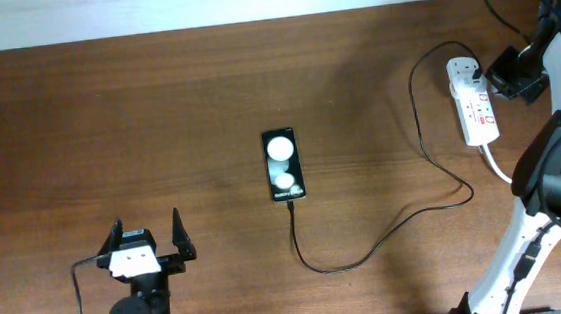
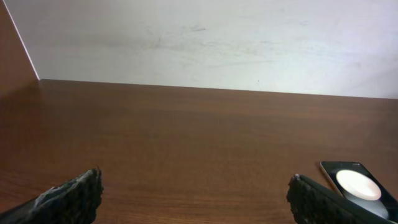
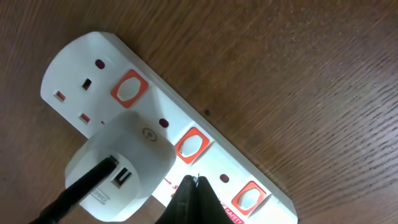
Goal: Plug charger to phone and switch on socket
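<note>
Brown wooden worktop [image 1: 106, 110] carries the phone [image 1: 283, 164] at frame centre. The charger [image 1: 292, 226] cable meets its lower edge and loops to the white adapter [image 3: 124, 158] on the socket [image 1: 477, 111], upper right. Right tool [image 3: 194, 186], clenched on nothing, points just beside the middle red switch [image 3: 190, 145]. Left tool [image 1: 147, 233], lower left, hangs released and empty.

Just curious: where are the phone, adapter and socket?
phone [image 1: 283, 165], overhead view, middle of its face.
adapter [image 3: 134, 146], right wrist view, its white top.
socket [image 1: 480, 119], overhead view, lower part of its body.
</note>
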